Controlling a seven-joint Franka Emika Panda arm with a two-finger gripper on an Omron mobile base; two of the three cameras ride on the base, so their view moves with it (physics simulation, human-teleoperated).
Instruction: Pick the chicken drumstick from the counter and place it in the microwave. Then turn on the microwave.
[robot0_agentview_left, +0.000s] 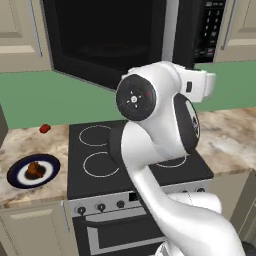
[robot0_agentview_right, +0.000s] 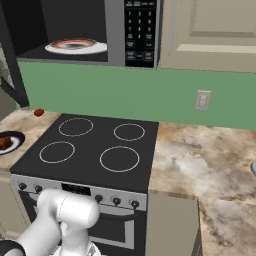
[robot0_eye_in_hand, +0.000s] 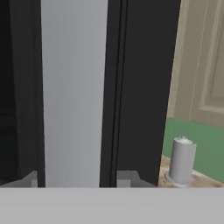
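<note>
Here, claw (robot0_eye_in_hand: 76, 179) tips cropped, grip unreadable, microwave (robot0_eye_in_hand: 74, 87) close ahead, chicken drumstick (robot0_agentview_left: 34, 170) plated

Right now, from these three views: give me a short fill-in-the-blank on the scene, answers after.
1. The chicken drumstick lies on a dark-rimmed ____ on the counter.
2. The microwave door stands ____.
3. Inside the microwave sits a white ____ with a red ring.
4. The cooktop shows ____ white burner rings.

Missing words: plate; open; plate; four
</note>
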